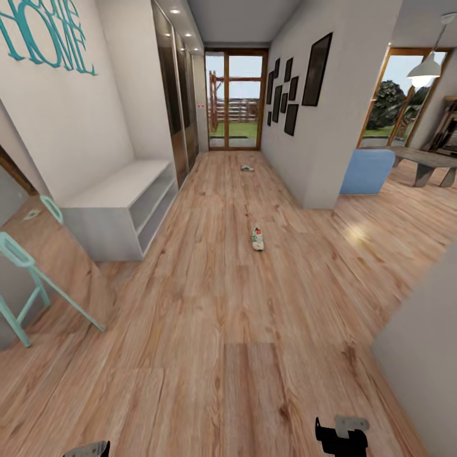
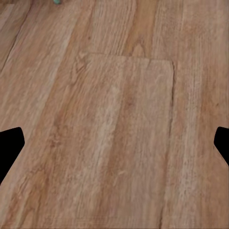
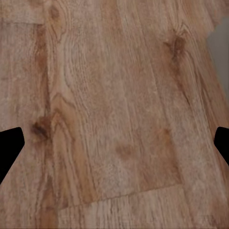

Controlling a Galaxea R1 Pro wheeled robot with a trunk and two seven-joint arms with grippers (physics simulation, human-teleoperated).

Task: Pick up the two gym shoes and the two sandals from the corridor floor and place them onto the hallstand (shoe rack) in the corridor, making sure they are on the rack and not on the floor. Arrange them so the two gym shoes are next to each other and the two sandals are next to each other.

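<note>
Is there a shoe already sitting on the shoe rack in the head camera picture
No, the hallstand has bare shelves, while one gym shoe lies on the corridor floor.

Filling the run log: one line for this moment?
phase: approach | gym shoe: on floor | hallstand: no shoes visible | left hand: open | right hand: open

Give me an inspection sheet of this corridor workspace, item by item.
Surface: light brown wood-plank floor, bare near the robot.
Job's things: one white gym shoe with green stripes on the floor mid-corridor; a second small item farther on, too small to identify; pale-grey hallstand at left, shelves look empty.
Clutter: turquoise stool at left.
Grippers: left gripper and right gripper open, empty.
Cables: nothing seen.
Surroundings: glass door at corridor's end, black frames on right wall.
</note>
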